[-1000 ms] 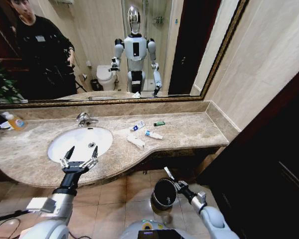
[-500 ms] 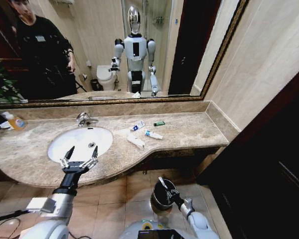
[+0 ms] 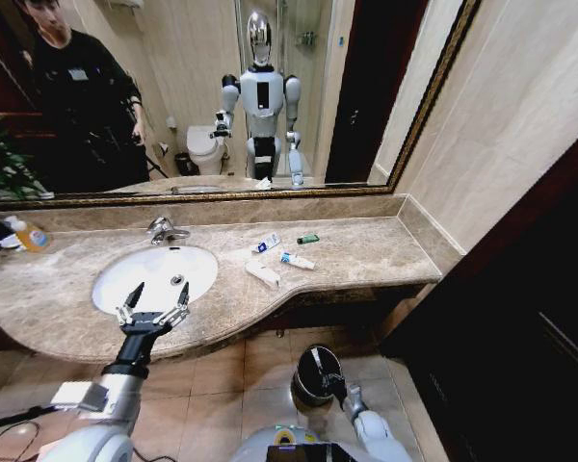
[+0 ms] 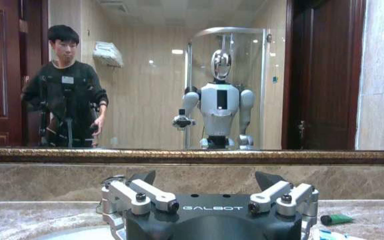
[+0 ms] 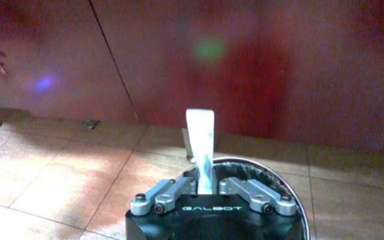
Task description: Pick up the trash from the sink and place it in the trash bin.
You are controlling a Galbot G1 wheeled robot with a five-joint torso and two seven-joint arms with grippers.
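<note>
The trash bin [image 3: 298, 378], small, round and black, stands on the floor tiles below the counter. My right gripper [image 3: 325, 378] is just over it, shut on a thin white packet [image 3: 314, 360] with blue marks. In the right wrist view that packet [image 5: 200, 140] sticks up from the right gripper [image 5: 205, 186], with the bin's shiny rim [image 5: 287, 186] under it. More trash lies on the marble to the right of the sink [image 3: 125, 279]: two white tubes [image 3: 265, 244] [image 3: 297, 260], a white packet [image 3: 263, 274] and a dark-green piece [image 3: 308, 239]. My left gripper [image 3: 152, 306] hangs open over the basin's front rim.
A chrome faucet [image 3: 162, 229] stands behind the basin and an orange bottle [image 3: 29, 234] is at the far left. A big mirror runs along the back wall. A dark wooden cabinet [image 3: 539, 318] closes in the right side beside the bin.
My right arm has drawn back towards me and come down, bringing the white packet from beside the bin to over its opening. The left arm has not moved.
</note>
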